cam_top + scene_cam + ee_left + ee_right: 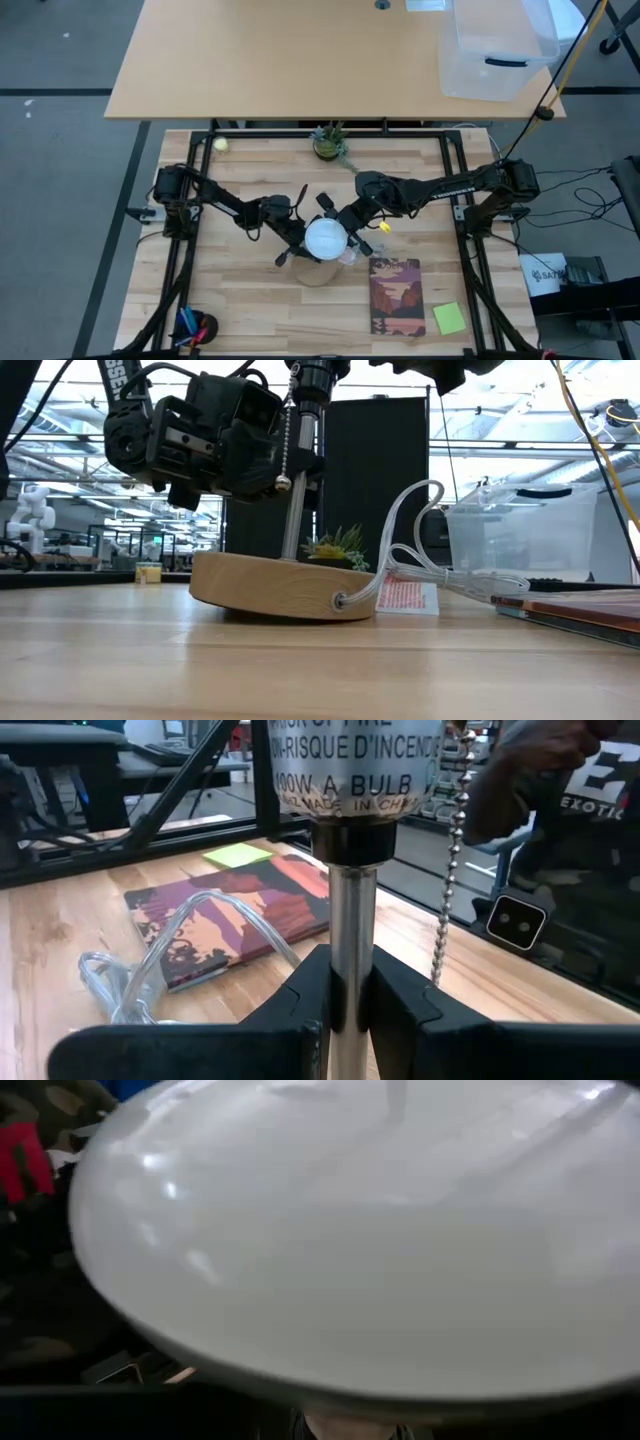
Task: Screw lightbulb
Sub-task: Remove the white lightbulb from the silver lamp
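A lamp stands mid-table on a round wooden base [280, 588], with an upright metal stem [350, 920] and a socket [350, 770] on top. The white lightbulb [325, 240] sits over the socket and fills the right wrist view [350, 1230]. My left gripper [350, 985] comes from the table's left and is shut on the stem. My right gripper [342, 228] comes from the right and is part open at the bulb's globe. A bead pull chain [452, 870] hangs beside the stem. My left gripper pinches the lamp's metal stem [350, 960] below the socket, between its two fingers [300, 1010]. The fingers come level from the table's left and lie across the upright stem. The lamp's base is tipped, with one side raised off the table. My right gripper is part open at the bulb's round globe [335, 236], coming from the table's right and a little above. The bulb fills the wrist view and hides the fingers, so whether they touch it cannot be told. The bulb stands over the lamp's socket.
A clear cord [410, 540] loops from the base toward the right. A book [396, 295] and a yellow-green sticky note [449, 318] lie at the near right. A small plant [330, 142] and a yellow-green ball [221, 144] stand at the far edge. A clear bin [495, 45] stands beyond.
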`<action>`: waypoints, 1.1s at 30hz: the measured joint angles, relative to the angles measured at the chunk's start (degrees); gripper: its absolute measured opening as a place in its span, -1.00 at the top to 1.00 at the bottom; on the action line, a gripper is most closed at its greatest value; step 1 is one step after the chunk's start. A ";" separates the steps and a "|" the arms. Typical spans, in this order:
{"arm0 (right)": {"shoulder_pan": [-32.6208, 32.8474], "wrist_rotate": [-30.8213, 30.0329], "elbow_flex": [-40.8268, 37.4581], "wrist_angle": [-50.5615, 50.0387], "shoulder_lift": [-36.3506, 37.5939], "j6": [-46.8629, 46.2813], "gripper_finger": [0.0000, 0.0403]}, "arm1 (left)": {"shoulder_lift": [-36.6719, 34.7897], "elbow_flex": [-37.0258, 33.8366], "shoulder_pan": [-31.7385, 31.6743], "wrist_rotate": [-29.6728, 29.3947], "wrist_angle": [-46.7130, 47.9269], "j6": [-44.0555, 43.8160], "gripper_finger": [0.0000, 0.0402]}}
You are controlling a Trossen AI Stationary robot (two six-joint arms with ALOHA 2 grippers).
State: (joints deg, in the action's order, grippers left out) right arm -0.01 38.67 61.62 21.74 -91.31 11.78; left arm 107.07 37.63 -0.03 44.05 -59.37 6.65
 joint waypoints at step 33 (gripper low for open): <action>1.99 -8.84 2.24 -7.14 -0.07 -3.79 -0.38 | 4.15 2.40 -0.37 -0.34 -1.34 1.69 0.77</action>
State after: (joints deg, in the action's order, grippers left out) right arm 1.98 29.82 63.86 14.60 -91.37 8.00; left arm 111.22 40.03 -0.40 43.71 -60.72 8.34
